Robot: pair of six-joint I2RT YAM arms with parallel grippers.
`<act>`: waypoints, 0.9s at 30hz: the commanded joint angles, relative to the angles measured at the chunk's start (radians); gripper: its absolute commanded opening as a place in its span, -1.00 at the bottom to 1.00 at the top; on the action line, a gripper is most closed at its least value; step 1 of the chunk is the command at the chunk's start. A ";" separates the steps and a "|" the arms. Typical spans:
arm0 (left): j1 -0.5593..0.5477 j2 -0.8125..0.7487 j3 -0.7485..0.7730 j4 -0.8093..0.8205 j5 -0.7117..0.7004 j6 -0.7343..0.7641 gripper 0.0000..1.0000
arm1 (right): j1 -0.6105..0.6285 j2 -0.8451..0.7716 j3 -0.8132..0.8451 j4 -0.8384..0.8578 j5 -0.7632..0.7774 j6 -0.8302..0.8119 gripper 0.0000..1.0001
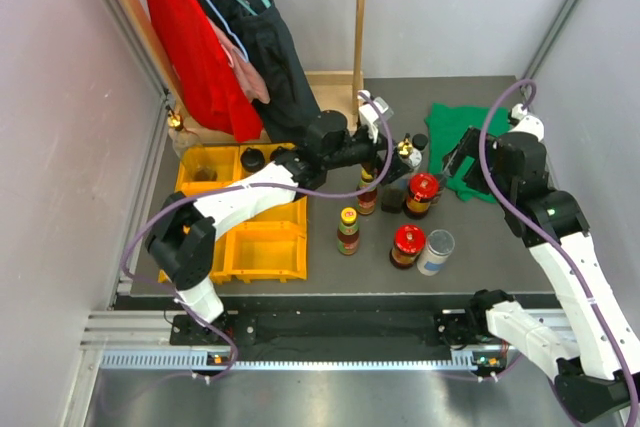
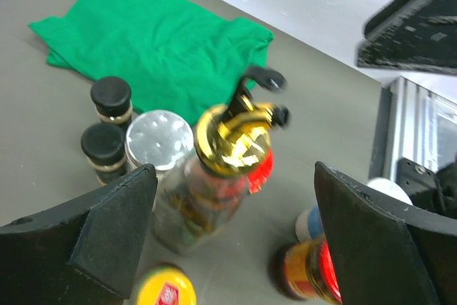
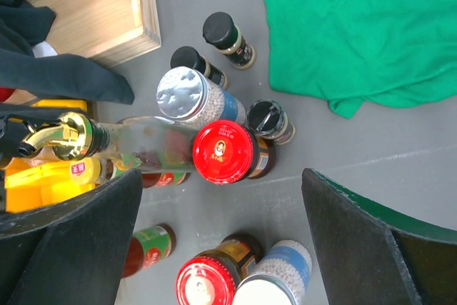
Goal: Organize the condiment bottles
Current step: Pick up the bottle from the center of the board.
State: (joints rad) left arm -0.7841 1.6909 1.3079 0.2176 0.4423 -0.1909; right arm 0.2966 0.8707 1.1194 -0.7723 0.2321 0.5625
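Observation:
The condiment bottles cluster mid-table. A tall clear gold-topped bottle (image 2: 232,141) rises between the fingers of my left gripper (image 2: 234,176), which is open and not touching it. Behind it stand two black-capped jars (image 2: 111,98), a silver-lidded canister (image 2: 158,137), a yellow-capped bottle (image 2: 166,287) and a red-lidded jar (image 2: 314,273). From above, my left gripper (image 1: 388,159) reaches in beside the gold top (image 1: 405,152). My right gripper (image 3: 221,176) hovers open above a red-lidded jar (image 3: 225,151), with a second red-lidded jar (image 3: 207,280) and a blue-labelled canister (image 3: 278,276) nearer to it.
A yellow compartment tray (image 1: 262,247) lies left of the bottles under my left arm. A green cloth (image 1: 470,147) is spread at the back right beneath my right gripper (image 1: 458,162). A wooden stand (image 3: 93,5) with hanging clothes (image 1: 200,47) fills the back left.

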 commanded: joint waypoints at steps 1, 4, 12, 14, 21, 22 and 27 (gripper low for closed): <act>-0.010 0.053 0.076 0.097 -0.036 0.007 0.87 | -0.023 -0.007 -0.010 0.045 0.015 -0.019 0.85; -0.012 0.088 0.091 0.126 -0.065 -0.004 0.79 | -0.028 -0.003 -0.012 0.045 0.012 -0.021 0.85; -0.017 0.133 0.114 0.149 -0.082 -0.035 0.37 | -0.042 -0.002 -0.018 0.047 0.009 -0.027 0.85; -0.018 0.131 0.114 0.151 -0.085 -0.036 0.25 | -0.045 -0.004 -0.020 0.047 0.004 -0.027 0.85; -0.027 0.109 0.102 0.151 -0.099 -0.028 -0.56 | -0.047 -0.006 -0.023 0.045 0.001 -0.026 0.85; -0.030 0.101 0.100 0.151 -0.103 -0.024 -0.76 | -0.047 -0.009 -0.024 0.045 0.000 -0.026 0.85; -0.040 0.092 0.093 0.151 -0.131 -0.015 -1.00 | -0.048 -0.012 -0.026 0.044 -0.002 -0.021 0.85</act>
State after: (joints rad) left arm -0.8146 1.8256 1.3788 0.2909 0.3374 -0.2100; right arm 0.2649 0.8722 1.0988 -0.7628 0.2329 0.5495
